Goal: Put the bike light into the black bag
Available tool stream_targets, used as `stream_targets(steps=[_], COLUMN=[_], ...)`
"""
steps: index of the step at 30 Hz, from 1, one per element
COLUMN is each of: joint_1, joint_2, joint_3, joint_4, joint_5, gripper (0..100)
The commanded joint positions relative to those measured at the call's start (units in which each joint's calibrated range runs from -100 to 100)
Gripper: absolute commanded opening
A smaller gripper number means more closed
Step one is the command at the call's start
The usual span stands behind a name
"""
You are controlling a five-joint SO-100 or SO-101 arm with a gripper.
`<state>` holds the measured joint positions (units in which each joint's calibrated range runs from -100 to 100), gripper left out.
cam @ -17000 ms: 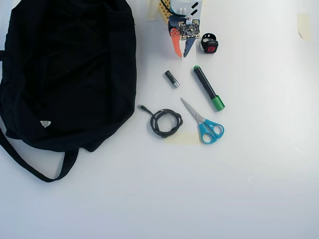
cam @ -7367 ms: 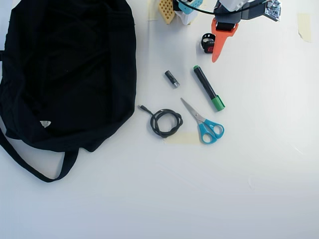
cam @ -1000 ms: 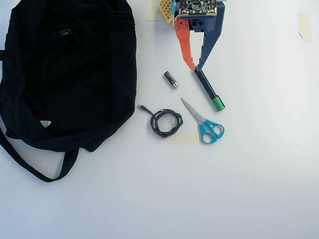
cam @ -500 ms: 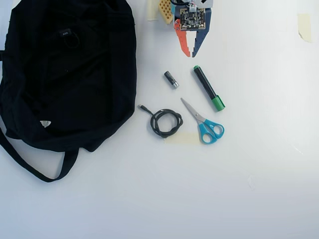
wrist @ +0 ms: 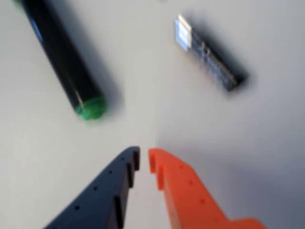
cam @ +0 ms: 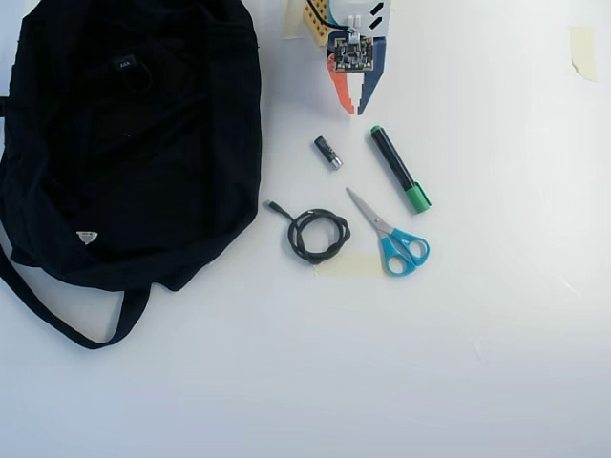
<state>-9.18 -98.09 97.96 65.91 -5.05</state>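
Black fabric fills the upper left of the overhead view, where the black bag (cam: pixel 134 143) lies flat on the white table (cam: pixel 496 334), its white triangular label (cam: pixel 87 237) near the lower edge and its long strap (cam: pixel 57 324) looping out below. The bike light cannot be made out in either view. The gripper (cam: pixel 355 107) hangs at the top centre of the overhead view, well to the right of the bag. Its orange and dark blue fingers are drawn almost together, with only a slim gap at the tips and nothing between them, as the wrist view also shows (wrist: pixel 144 155). Just below it lie a small black-and-silver cylinder (cam: pixel 327 153) and a black marker with a green cap (cam: pixel 401 170). Both appear blurred in the wrist view, the cylinder (wrist: pixel 209 52) at upper right and the marker (wrist: pixel 64 59) at upper left. Further down the overhead view lie a coiled black cable (cam: pixel 318 236) and blue-handled scissors (cam: pixel 389 234).
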Motion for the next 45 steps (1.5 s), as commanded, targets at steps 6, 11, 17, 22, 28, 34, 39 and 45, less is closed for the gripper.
stream_targets(steps=[6, 11, 17, 22, 28, 34, 39, 45], joint_1=[1.03, 1.18, 1.11, 1.11, 1.11, 1.11, 1.11, 1.11], joint_2=[-1.58, -1.58, -1.49, -1.49, -1.49, -1.49, -1.49, -1.49], joint_3=[1.33, 1.33, 1.33, 1.33, 1.33, 1.33, 1.33, 1.33], joint_4=[6.18, 6.01, 6.01, 6.01, 6.01, 6.01, 6.01, 6.01], joint_5=[0.18, 0.18, 0.18, 0.18, 0.18, 0.18, 0.18, 0.18], gripper=[2, 2, 2, 2, 2, 2, 2, 2])
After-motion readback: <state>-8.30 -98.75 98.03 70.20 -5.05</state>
